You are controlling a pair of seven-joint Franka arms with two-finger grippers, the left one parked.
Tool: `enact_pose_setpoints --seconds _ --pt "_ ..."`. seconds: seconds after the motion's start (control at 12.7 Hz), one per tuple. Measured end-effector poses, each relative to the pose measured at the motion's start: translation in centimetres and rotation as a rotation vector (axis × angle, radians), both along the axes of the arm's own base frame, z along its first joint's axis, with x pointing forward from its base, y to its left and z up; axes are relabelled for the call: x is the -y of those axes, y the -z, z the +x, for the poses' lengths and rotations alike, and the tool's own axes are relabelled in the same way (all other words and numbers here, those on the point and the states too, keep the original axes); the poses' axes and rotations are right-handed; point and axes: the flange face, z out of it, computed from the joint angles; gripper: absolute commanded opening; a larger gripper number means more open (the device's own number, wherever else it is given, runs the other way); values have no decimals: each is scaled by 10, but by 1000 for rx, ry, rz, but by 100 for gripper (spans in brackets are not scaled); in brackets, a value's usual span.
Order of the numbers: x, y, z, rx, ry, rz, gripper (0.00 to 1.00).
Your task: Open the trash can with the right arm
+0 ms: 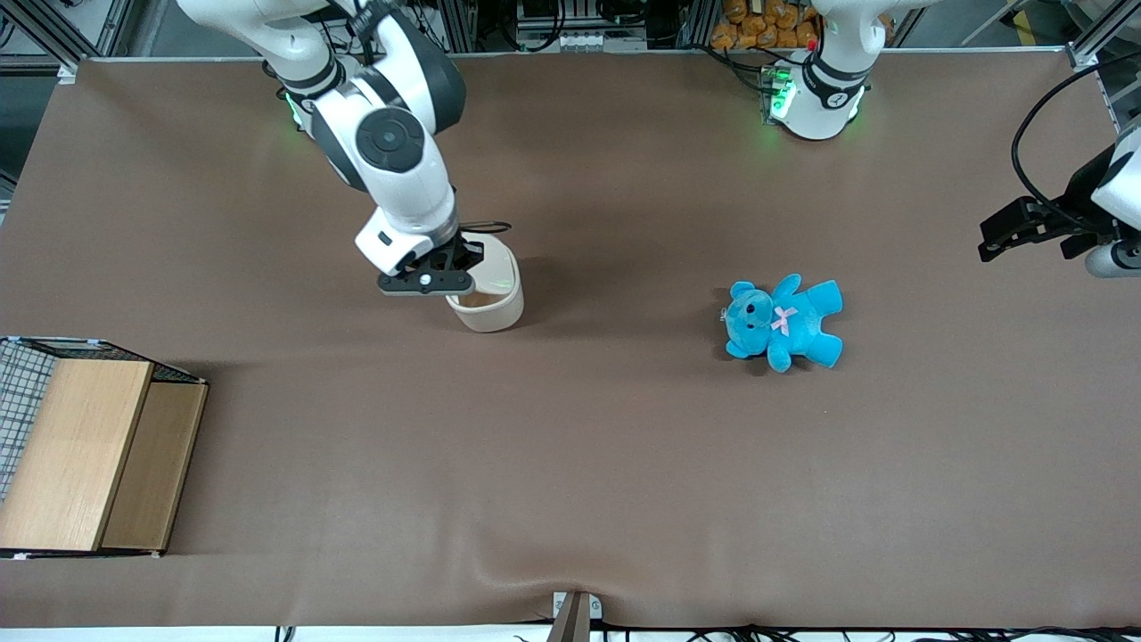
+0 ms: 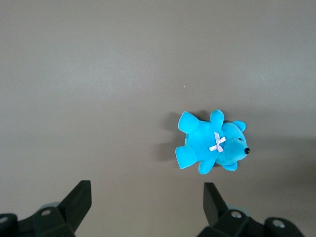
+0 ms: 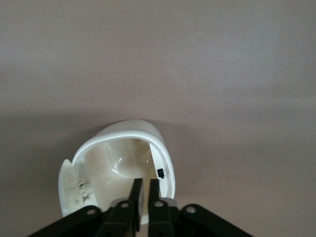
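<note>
The cream-white trash can (image 1: pixel 492 314) stands on the brown table near its middle, toward the working arm's end. Its mouth is open and its hollow inside (image 3: pixel 121 158) shows. The flip lid (image 3: pixel 68 190) stands swung up beside the opening. The right arm's black gripper (image 1: pixel 450 283) hangs just over the can's rim. Seen from the wrist, the gripper (image 3: pixel 146 181) has its two fingers drawn close together with only a thin slit between them, pointing into the mouth of the can next to the rim (image 3: pixel 165 165). Nothing is held.
A blue teddy (image 1: pixel 784 323) (image 2: pixel 210 144) lies on the table toward the parked arm's end. A wooden box (image 1: pixel 80 455) with a wire basket (image 1: pixel 22 392) beside it sits at the working arm's end, nearer the front camera.
</note>
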Motion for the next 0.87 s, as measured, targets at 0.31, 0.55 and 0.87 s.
enact_pose_setpoints --seconds 0.31,0.55,0.87 --pt "50 -76 25 9 -53 20 34" --pt "125 -122 35 12 -159 24 52" --pt "195 -173 24 43 -131 8 100"
